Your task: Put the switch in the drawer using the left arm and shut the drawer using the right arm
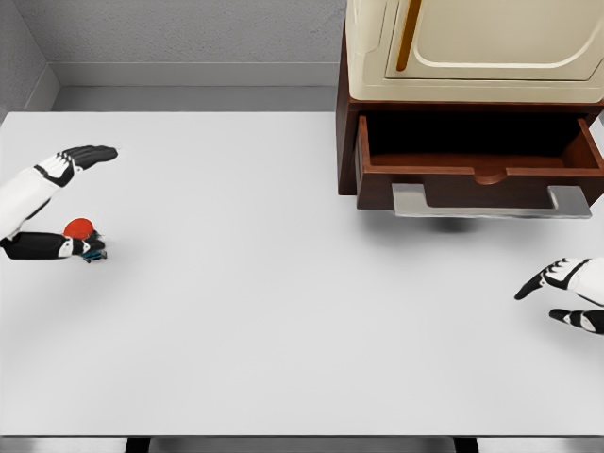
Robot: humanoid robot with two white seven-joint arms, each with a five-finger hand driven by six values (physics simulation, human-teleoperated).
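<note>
The small, rigid, probably light switch [83, 236], red-capped, lies at the white table's [283, 311] left edge between the left hand's [57, 203] spread fingers, best pinched by its body; the right hand [566, 297] rests open.

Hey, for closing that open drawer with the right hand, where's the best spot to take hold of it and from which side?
Probably the wide grey handle across the drawer front: it juts toward the robot, giving a flat face to push. The right hand, open, should come from the near side and press its middle, keeping the push straight.
</note>
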